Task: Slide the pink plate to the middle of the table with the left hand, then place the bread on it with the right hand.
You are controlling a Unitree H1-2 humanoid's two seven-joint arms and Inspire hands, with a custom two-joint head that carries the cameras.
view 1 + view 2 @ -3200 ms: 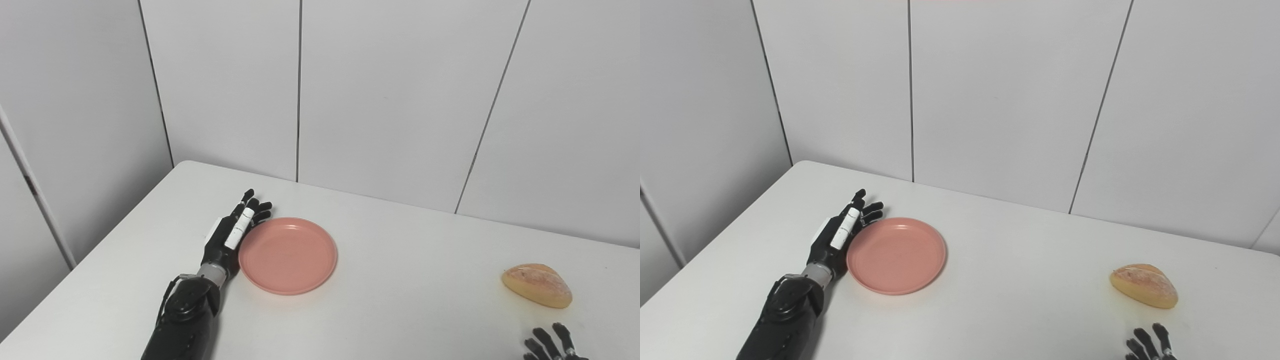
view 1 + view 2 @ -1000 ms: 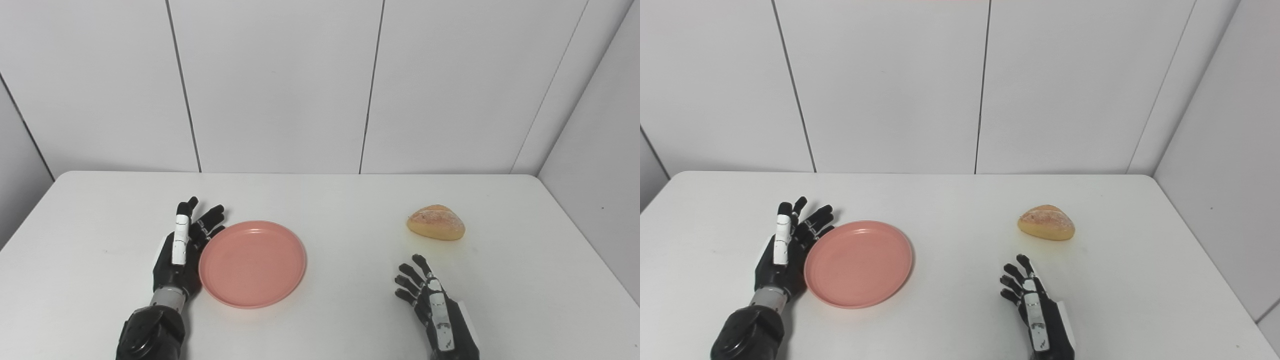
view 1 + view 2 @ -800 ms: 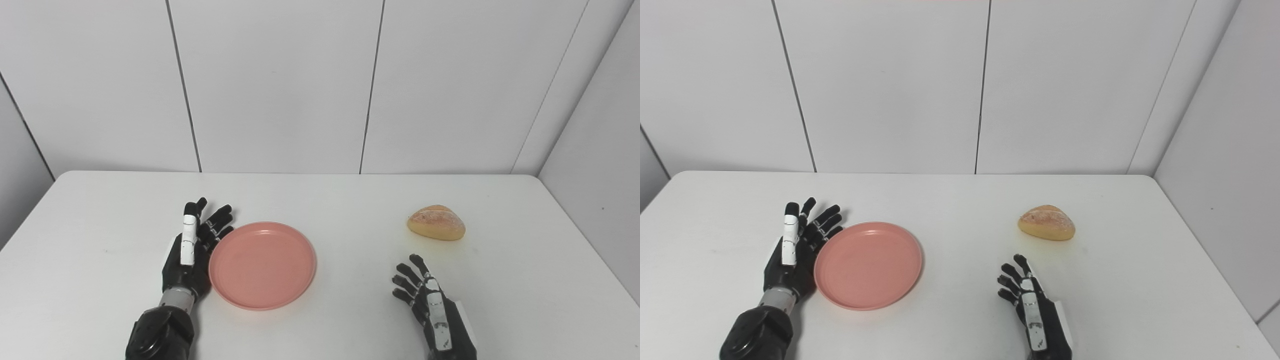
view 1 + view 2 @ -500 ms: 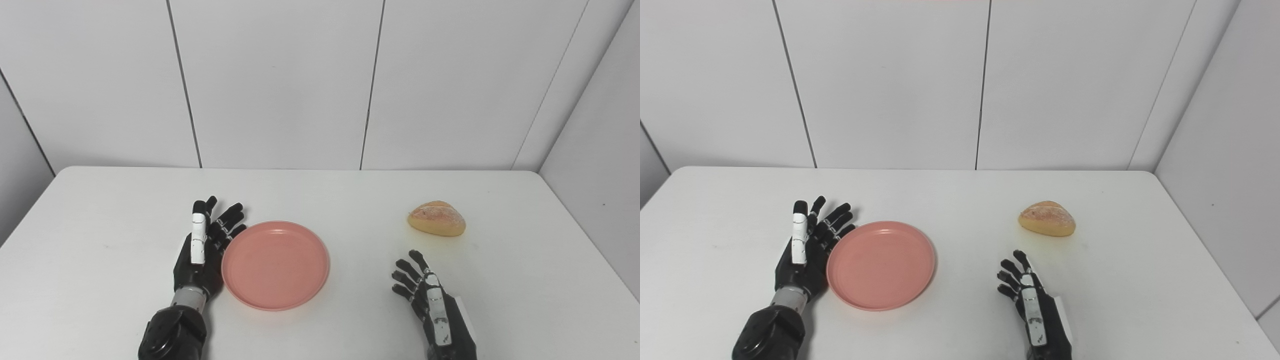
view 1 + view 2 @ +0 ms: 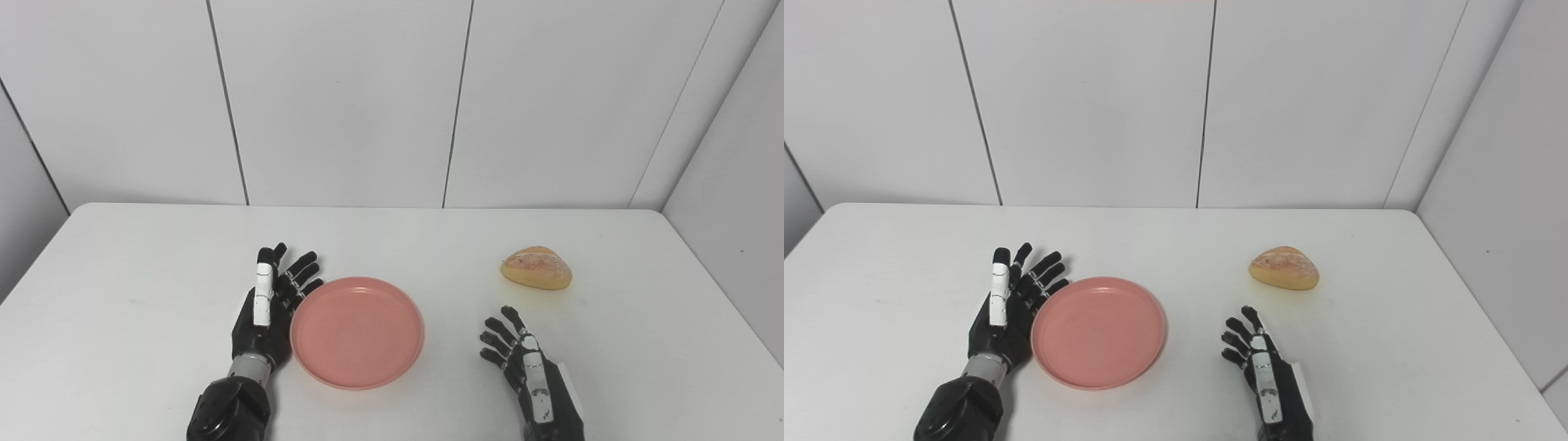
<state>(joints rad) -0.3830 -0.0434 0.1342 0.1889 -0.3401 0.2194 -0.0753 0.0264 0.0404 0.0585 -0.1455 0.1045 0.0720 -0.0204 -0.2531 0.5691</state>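
Observation:
The pink plate (image 5: 357, 331) lies flat on the white table (image 5: 122, 288), a little left of centre. My left hand (image 5: 267, 313) is open, standing on edge with its palm against the plate's left rim, fingers pointing away from me. The bread (image 5: 536, 267), a golden roll, rests on the table at the right, farther back. My right hand (image 5: 528, 373) is open and empty, low at the front right, short of the bread and apart from it. The same scene shows in the right eye view, with the plate (image 5: 1097, 331) and the bread (image 5: 1284, 267).
White panelled walls (image 5: 343, 98) close the table's far side, and a side wall (image 5: 735, 184) runs along its right edge. The table's left edge shows at the lower left.
My left hand has pushed the pink plate to the right, toward the table's middle. The right hand and the bread stay where they were. The camera turned right since the oldest frames.

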